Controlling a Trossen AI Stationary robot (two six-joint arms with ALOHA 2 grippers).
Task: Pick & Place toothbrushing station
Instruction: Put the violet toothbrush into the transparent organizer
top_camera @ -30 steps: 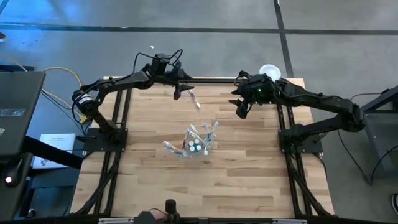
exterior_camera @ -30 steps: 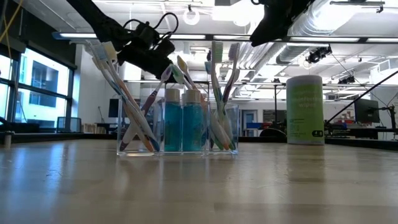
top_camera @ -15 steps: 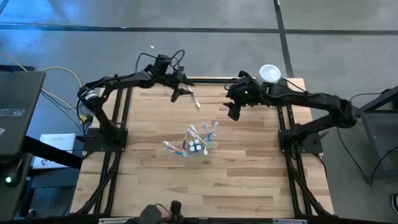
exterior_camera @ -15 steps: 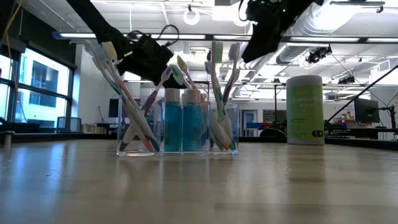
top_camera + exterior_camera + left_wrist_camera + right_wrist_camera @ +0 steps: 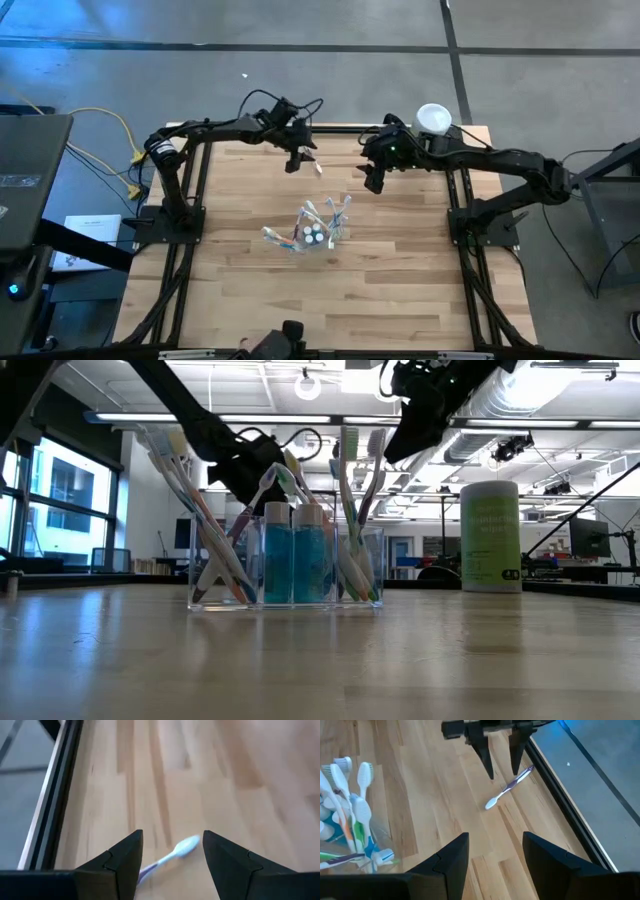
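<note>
A pale wooden table [image 5: 400, 290] stands on a grey floor; behind it an open room with ceiling lights and windows is seen. Near the table's middle a clear holder [image 5: 285, 565] is packed with toothbrushes [image 5: 355, 812] and teal tubes [image 5: 293, 560]; a green canister [image 5: 490, 536] stands at the far right. At the far edge one loose toothbrush [image 5: 509, 787] lies flat; the left gripper [image 5: 500, 770] is held just above it, jaws apart and empty; the right gripper [image 5: 372, 184] hovers nearby, jaws apart and empty.
</note>
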